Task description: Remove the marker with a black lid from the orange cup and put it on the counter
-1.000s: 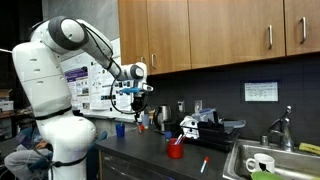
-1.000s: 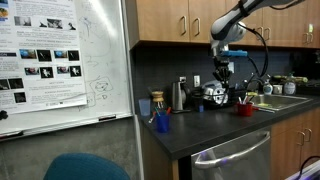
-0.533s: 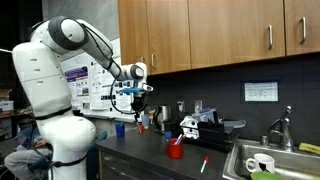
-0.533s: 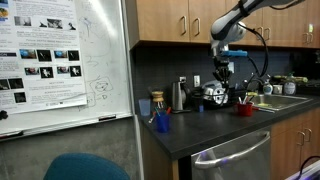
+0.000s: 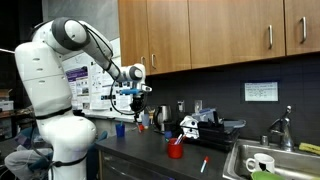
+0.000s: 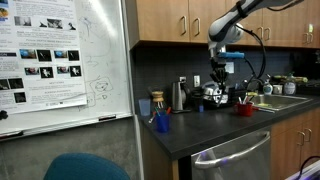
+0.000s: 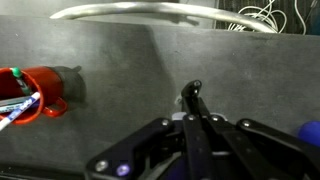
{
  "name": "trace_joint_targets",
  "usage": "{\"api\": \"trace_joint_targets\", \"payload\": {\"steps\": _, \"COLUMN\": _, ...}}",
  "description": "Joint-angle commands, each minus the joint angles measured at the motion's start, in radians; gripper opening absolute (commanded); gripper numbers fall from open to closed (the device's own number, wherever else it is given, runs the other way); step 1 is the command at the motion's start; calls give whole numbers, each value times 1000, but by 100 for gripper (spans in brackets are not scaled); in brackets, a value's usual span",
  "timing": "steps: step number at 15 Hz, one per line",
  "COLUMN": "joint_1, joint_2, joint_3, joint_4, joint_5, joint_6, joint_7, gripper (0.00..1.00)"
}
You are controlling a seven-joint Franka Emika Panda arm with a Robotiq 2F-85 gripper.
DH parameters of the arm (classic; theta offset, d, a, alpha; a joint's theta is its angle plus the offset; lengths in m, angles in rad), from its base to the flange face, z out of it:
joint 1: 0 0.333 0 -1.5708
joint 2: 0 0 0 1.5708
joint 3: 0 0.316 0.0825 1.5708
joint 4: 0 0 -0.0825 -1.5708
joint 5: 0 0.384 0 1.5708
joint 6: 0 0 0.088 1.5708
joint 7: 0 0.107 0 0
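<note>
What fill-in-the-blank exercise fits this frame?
1. The gripper is ____ on the marker with a black lid.
2. In the wrist view, the orange cup sits to the ____ of the gripper.
3. In an exterior view, the small cup nearest the whiteboard is ____.
Missing words: shut; left; blue.

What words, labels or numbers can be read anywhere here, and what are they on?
None can be read as it stands.
Poster on the whiteboard: print too small.
White notice on the backsplash: blurred.
Wall posters: too small.
</note>
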Motion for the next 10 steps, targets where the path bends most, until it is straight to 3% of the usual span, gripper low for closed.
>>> {"api": "trace_joint_targets", "payload": {"steps": 1, "joint_1": 20, "joint_2": 32, "joint_3": 17, "joint_4": 20, "joint_5": 13, "joint_6": 37, "joint_7": 5, "gripper": 1}}
{"api": "trace_joint_targets", "payload": {"steps": 5, "joint_1": 43, "joint_2": 68, "joint_3": 43, "joint_4": 27, "joint_5": 14, "joint_6": 106, "joint_7": 7, "gripper": 1}}
{"api": "trace_joint_targets", "payload": {"steps": 10, "joint_1": 33, "joint_2": 45, "joint_3": 33, "joint_4": 7, "joint_5": -1, "joint_6": 87, "joint_7": 2, "gripper": 4}}
